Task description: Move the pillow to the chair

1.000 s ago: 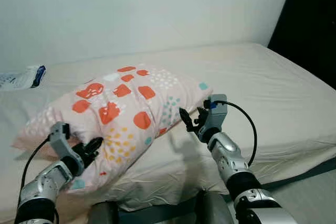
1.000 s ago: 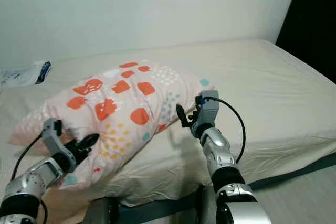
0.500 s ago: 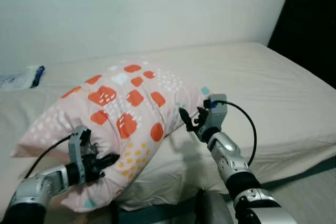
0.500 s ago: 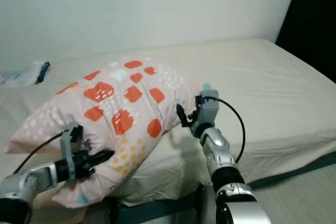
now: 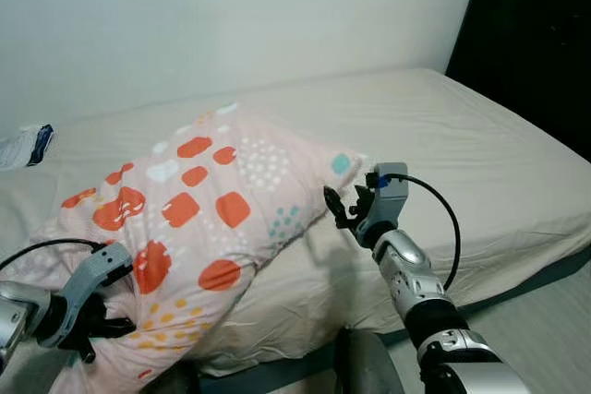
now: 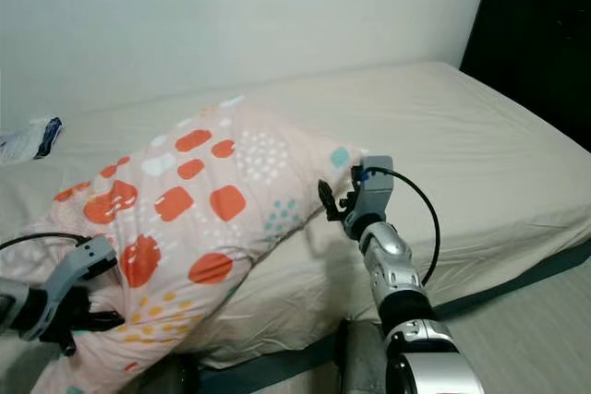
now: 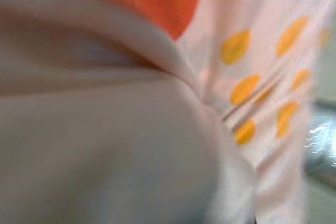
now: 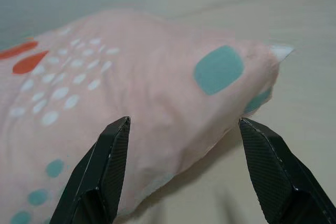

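The pink pillow [image 5: 212,219] with orange, yellow and teal spots lies slantwise on the bed, its near end hanging over the front edge. My left gripper [image 5: 97,328] is low at the left, shut on the pillow's near-left corner; the left wrist view shows bunched pillow fabric [image 7: 157,103] pressed close. My right gripper [image 5: 334,208] stands open at the pillow's right corner. In the right wrist view the right gripper [image 8: 184,123] has its black fingers [image 8: 107,166] wide apart on either side of that corner, which bears a teal spot [image 8: 218,69].
The beige mattress [image 5: 480,163] stretches right and back to a white wall. A white and blue packet [image 5: 23,147] lies at the far left. A dark opening [image 5: 536,34] is at the right. Grey floor [image 5: 554,320] shows at the lower right.
The pillow, raised half a second ago, has sunk and slid toward the near-left edge with my left gripper. The right gripper stays open at the corner. The camera has turned slightly.
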Tool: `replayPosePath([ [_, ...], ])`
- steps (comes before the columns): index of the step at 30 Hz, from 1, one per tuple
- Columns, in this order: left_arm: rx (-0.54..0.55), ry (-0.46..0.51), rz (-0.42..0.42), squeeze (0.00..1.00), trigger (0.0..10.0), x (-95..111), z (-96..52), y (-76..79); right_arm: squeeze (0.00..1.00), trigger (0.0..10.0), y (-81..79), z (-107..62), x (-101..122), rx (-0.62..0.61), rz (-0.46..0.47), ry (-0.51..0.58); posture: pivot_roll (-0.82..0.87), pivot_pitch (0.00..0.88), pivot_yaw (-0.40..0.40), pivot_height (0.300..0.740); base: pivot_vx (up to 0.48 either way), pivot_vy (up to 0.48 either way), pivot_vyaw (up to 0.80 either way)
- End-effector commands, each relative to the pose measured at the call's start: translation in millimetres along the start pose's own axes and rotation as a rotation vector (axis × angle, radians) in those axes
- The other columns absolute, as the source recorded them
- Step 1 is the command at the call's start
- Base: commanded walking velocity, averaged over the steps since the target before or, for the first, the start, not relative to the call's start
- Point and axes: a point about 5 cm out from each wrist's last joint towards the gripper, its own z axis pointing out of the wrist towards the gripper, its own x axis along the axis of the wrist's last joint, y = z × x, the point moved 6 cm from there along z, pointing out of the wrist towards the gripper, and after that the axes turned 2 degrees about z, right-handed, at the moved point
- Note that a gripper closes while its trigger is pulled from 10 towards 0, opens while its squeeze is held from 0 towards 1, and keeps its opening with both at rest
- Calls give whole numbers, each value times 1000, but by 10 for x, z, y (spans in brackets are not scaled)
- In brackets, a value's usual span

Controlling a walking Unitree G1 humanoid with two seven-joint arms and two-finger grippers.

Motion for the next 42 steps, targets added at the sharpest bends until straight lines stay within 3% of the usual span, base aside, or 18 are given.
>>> replayPosePath([
  [1,147,-218,42,0,0,-391,-178,-227,0,10000,68,6,38,-24,9,8,46,0,-42,535,0,0,0],
  [3,177,-249,69,0,0,-416,-218,-277,0,10000,81,7,50,-28,8,10,46,0,-42,535,0,0,0],
  [9,187,-59,54,0,0,-76,-28,-264,0,10000,89,-2,42,-33,10,11,43,0,-40,535,0,0,0],
  [10,177,-13,47,82,1176,2,13,-240,0,10000,87,-4,39,-33,10,11,42,0,-40,535,0,0,0],
  [11,165,38,37,929,1490,92,64,-207,0,10000,86,-6,33,-33,11,10,42,0,-42,535,0,0,0],
  [13,158,66,31,925,1137,139,102,-192,0,10000,86,-7,27,-34,12,9,42,0,-42,535,0,0,0],
  [14,149,91,15,686,0,181,134,-171,0,10000,86,-6,24,-33,12,7,42,0,-42,535,0,0,0],
  [15,145,103,5,686,0,199,152,-161,0,10000,86,-6,22,-33,12,7,42,0,-42,535,0,0,0],
  [16,132,98,3,0,0,184,171,-141,0,10000,94,-4,22,-36,14,5,41,0,-42,535,0,0,0],
  [24,110,48,20,0,0,39,156,-132,0,10000,344,10,128,-134,49,13,48,0,-41,535,0,0,0],
  [25,137,54,18,0,0,41,131,-178,0,10000,644,-27,259,-237,92,25,63,0,-47,535,0,0,0],
  [27,137,54,18,0,0,41,131,-178,0,10000,644,-27,259,-237,92,25,63,0,-47,535,0,0,0],
  [29,143,59,16,0,0,43,127,-189,0,10000,808,-64,339,-287,120,35,65,0,-47,535,0,0,0],
  [31,144,67,9,0,0,44,128,-189,0,10000,954,-107,402,-330,180,49,66,0,-46,535,0,0,0],
  [32,137,75,3,0,0,40,137,-174,0,10000,1061,-142,449,-347,284,66,69,0,-47,535,0,0,0],
  [35,134,77,3,0,0,38,141,-171,0,10000,1071,-143,453,-344,313,69,69,0,-47,535,0,0,0],
  [39,148,106,-2,0,0,84,134,-192,0,10000,807,-42,370,-190,413,37,76,0,-46,535,0,0,0],
  [42,135,238,-4,0,0,336,101,-156,0,10000,759,-17,312,-194,388,5,112,36,-51,535,0,0,0],
])
